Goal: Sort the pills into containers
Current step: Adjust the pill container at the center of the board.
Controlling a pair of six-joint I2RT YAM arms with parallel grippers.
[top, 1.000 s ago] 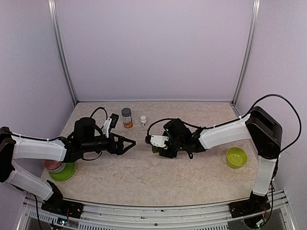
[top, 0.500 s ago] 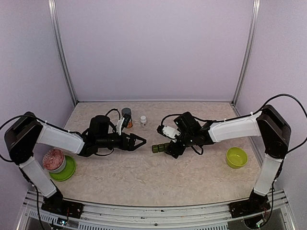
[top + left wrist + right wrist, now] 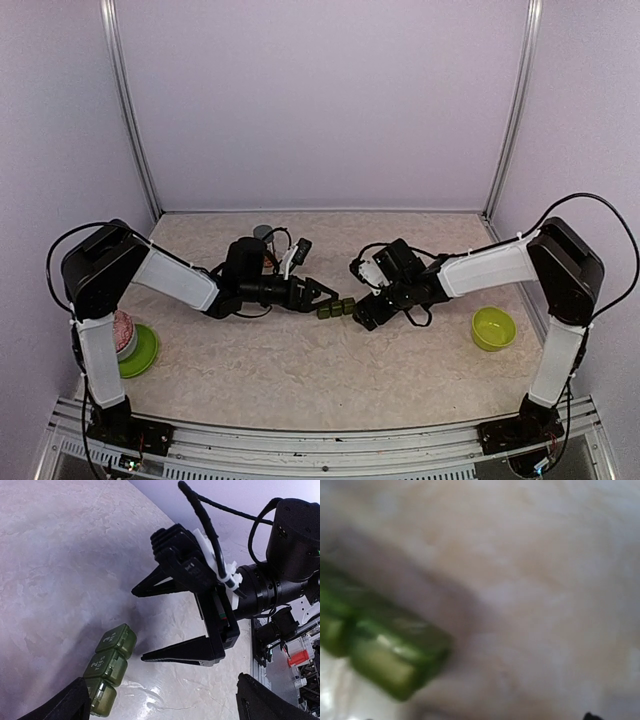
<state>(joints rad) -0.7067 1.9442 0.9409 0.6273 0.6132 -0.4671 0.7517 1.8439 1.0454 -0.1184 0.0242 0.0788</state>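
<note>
The containers, an olive-green pill box of three joined lidded compartments, lie flat on the table between both grippers. In the left wrist view the pill box has its lids closed, and its near end sits just inside my left finger without being gripped. My left gripper is wide open. Just right of the box, my right gripper is also open, and its two dark fingers are spread with nothing between them. The right wrist view is blurred and shows only the pill box. Pinkish pills show in a tub, half hidden behind my left arm.
A lime-green bowl stands at the right, beside the right arm. A green plate under the tub sits at the left front. A dark-capped bottle peeks out behind my left wrist. Metal posts and purple walls close in the table.
My right gripper opened, let the pill box go onto the table and drew back to the right. My left arm stretched right until its open fingers reached the box.
</note>
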